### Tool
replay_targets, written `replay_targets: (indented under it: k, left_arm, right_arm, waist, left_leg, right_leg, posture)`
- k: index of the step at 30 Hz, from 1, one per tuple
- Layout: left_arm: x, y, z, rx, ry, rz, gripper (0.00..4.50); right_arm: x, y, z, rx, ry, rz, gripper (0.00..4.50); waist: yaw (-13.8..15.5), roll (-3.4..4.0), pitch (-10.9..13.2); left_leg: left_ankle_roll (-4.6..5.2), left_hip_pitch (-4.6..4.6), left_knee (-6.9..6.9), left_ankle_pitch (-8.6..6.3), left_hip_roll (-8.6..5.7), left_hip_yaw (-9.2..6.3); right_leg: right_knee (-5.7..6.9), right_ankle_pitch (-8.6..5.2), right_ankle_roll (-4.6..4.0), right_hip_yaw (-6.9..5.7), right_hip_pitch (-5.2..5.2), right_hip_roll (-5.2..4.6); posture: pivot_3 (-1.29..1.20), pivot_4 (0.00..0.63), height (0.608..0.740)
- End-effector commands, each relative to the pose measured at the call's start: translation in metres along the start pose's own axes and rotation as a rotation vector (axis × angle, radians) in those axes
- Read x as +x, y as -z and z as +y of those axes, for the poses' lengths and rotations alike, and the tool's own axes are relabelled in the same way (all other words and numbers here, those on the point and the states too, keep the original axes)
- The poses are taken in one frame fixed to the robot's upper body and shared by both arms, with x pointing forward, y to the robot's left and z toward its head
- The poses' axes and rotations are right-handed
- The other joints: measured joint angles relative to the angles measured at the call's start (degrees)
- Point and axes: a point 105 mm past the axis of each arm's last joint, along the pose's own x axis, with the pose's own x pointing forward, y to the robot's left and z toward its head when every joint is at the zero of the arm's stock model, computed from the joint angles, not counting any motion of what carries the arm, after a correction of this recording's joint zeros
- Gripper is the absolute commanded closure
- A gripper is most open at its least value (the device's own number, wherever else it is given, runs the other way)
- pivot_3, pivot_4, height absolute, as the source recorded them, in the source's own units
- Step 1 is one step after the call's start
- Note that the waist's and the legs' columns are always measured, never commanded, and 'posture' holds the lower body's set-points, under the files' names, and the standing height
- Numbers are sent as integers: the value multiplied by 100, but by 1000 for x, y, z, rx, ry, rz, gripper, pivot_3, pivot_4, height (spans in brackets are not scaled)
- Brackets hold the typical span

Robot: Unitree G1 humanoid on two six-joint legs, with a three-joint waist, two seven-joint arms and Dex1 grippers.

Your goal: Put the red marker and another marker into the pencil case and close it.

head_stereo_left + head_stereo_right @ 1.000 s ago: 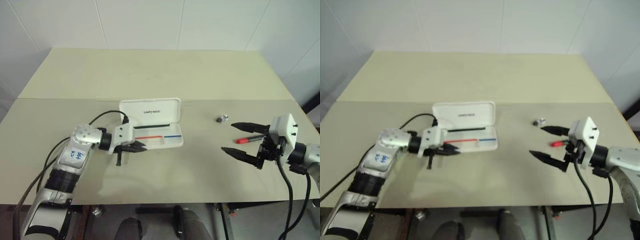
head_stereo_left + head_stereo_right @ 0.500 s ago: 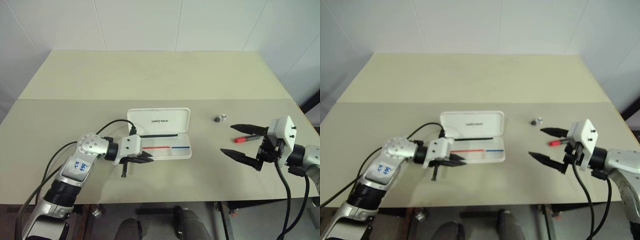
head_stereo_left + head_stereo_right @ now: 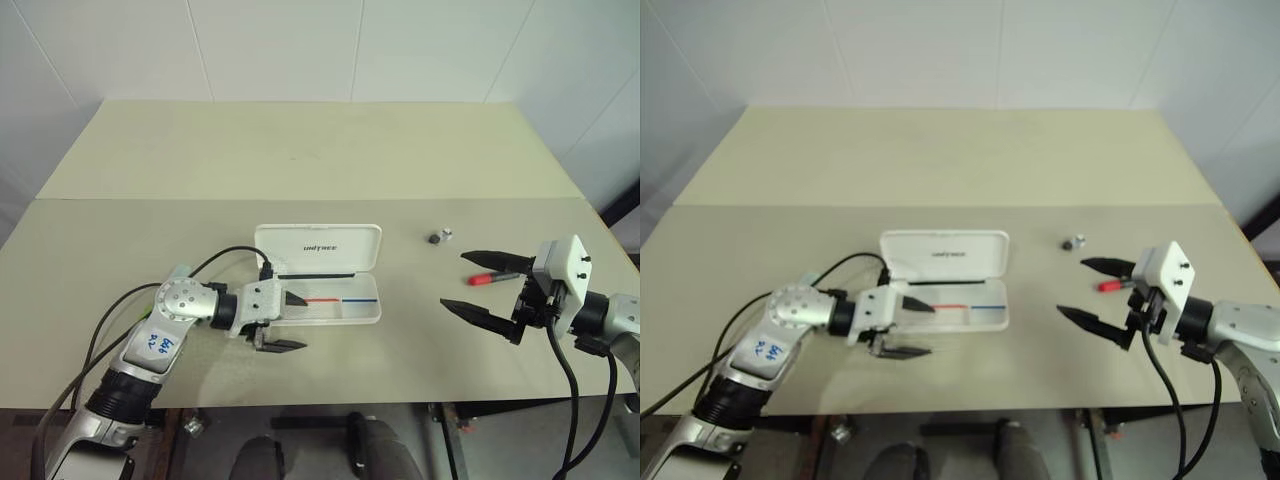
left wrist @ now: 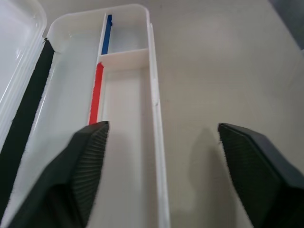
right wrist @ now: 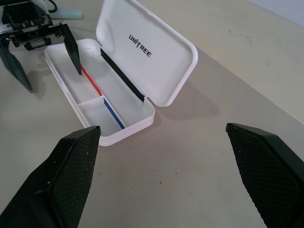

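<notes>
The white pencil case point(image 3: 318, 247) lies open in the middle of the table, lid raised at the back and the tray point(image 4: 124, 58) showing thin red and blue stripes. At the case's left end, my left gripper point(image 3: 289, 322) is open, one finger over the tray and the other over the table in front of it. The red marker point(image 3: 495, 278) lies on the table at the right, between the fingers of my open right gripper point(image 3: 473, 283), close to the far one. A light-green marker point(image 5: 69, 15) lies beyond the left gripper in the right wrist view.
A small dark and silver piece point(image 3: 440, 237) sits on the table behind and to the left of the right gripper. A black cable point(image 3: 225, 255) loops from the left wrist beside the case. The table's near edge runs just below both arms.
The pencil case slid toward me and a little to the right along with the shut left gripper. That gripper has now opened. The right arm stayed put.
</notes>
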Motion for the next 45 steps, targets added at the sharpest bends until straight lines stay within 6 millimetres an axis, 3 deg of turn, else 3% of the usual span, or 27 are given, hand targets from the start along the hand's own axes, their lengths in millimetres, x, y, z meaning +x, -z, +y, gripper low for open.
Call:
replay_targets:
  k: [1, 12, 18, 21, 26, 34, 45]
  left_arm:
    - [-8, -19, -2, 34, -6, -59, 20]
    - [-23, -33, -6, -14, -32, -119, 20]
    - [-42, -51, 19, -169, -139, -347, 20]
    - [-47, -57, 18, -163, -132, -414, 20]
    - [-46, -60, 16, -154, -121, -440, 20]
    - [-44, -65, 12, -123, -88, -487, 20]
    - [-47, -68, 3, -120, -83, -505, 20]
  right_arm:
    - [-4, -10, -3, -41, 10, -20, 0]
    - [-6, -3, -8, -56, -1, 19, 0]
    - [-16, 18, -32, -88, 27, 125, 0]
    - [-22, 33, -53, -122, 74, 210, 0]
    - [-26, 50, -70, -147, 91, 303, 0]
    - [-14, 64, -78, -118, -10, 362, 0]
    - [4, 72, -108, -111, -54, 445, 0]
  waist:
    - [0, 0, 0]
    - [-5, 0, 0]
    - [-12, 0, 0]
    - [-21, 0, 0]
    - [-25, 0, 0]
    - [-36, 0, 0]
    - [-62, 5, 3]
  left_leg:
    - [0, 1, 0, 0, 0, 0]
    - [0, 16, -1, 0, 0, 23]
    - [0, 26, -1, 0, -2, 38]
    - [1, 33, -1, 0, -3, 47]
    - [1, 36, -7, 0, -3, 49]
    - [0, 41, -7, 0, -3, 62]
    - [1, 44, -9, -1, -3, 73]
  right_leg:
    - [0, 0, 0, 1, 0, 0]
    - [1, -3, -6, 18, 3, 0]
    - [0, -4, -7, 32, 6, 0]
    - [0, -3, -6, 38, 7, 1]
    - [0, -3, -6, 42, 6, 3]
    - [0, -1, -2, 54, 7, 4]
    - [-3, 0, -2, 66, 6, 6]
  posture:
    - [0, 150, 740]
    - [0, 150, 740]
    - [0, 150, 740]
    - [0, 150, 740]
    - [0, 150, 740]
    - [0, 150, 740]
    - [0, 150, 740]
